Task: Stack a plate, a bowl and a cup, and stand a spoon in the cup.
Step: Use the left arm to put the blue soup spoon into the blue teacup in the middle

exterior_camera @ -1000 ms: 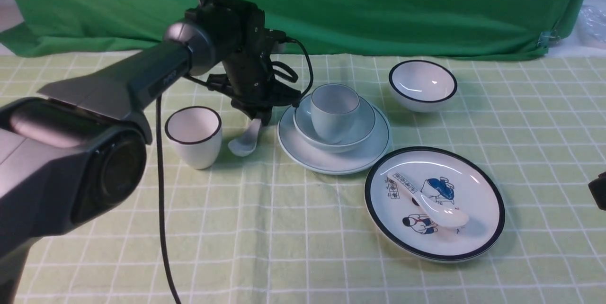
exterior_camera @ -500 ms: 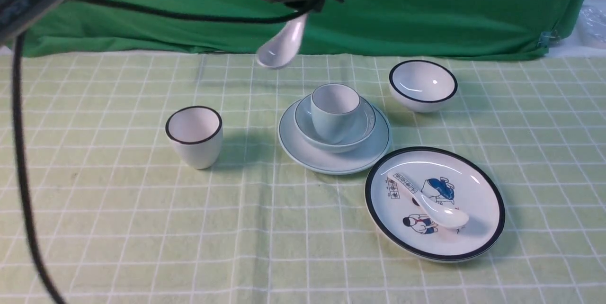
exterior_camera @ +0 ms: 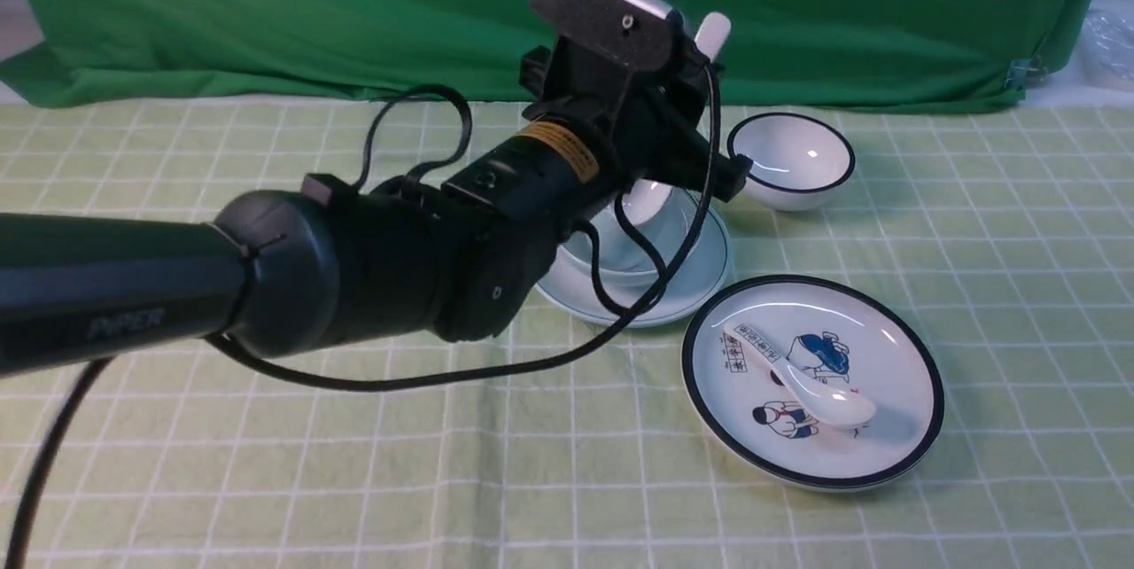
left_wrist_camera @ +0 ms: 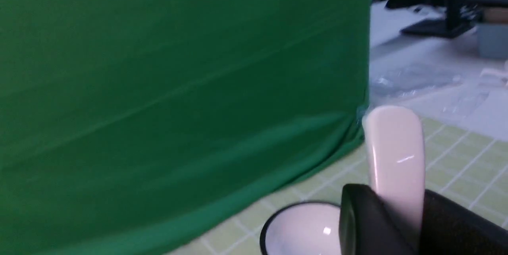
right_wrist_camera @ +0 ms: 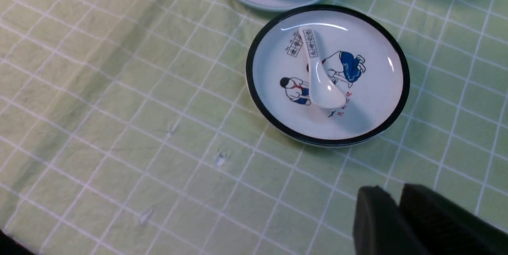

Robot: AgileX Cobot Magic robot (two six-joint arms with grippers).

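Note:
My left gripper [left_wrist_camera: 391, 197] is shut on the pale spoon [left_wrist_camera: 395, 155], whose handle stands up between the black fingers. In the front view the handle end [exterior_camera: 713, 28] sticks up above the gripper [exterior_camera: 687, 99], which hangs directly over the stack. The pale plate [exterior_camera: 700, 281] carries the shallow bowl [exterior_camera: 611, 263]. The cup is almost wholly hidden behind the gripper. A pale rounded patch shows under the gripper; I cannot tell whether it is the spoon's scoop or the cup. My right gripper [right_wrist_camera: 393, 195] is shut and empty, high over the cloth near the picture plate.
A black-rimmed plate with blue figures [exterior_camera: 921, 374] holds a printed spoon [exterior_camera: 824, 396] at the front right. A black-rimmed bowl [exterior_camera: 791, 157] stands behind it. My left arm [exterior_camera: 292, 276] crosses the left half of the green checked cloth. A green backdrop [exterior_camera: 886, 11] closes the far edge.
The left arm has come up and over the stack, and the spoon has turned from scoop hanging left to handle up. It now hides the black-rimmed cup.

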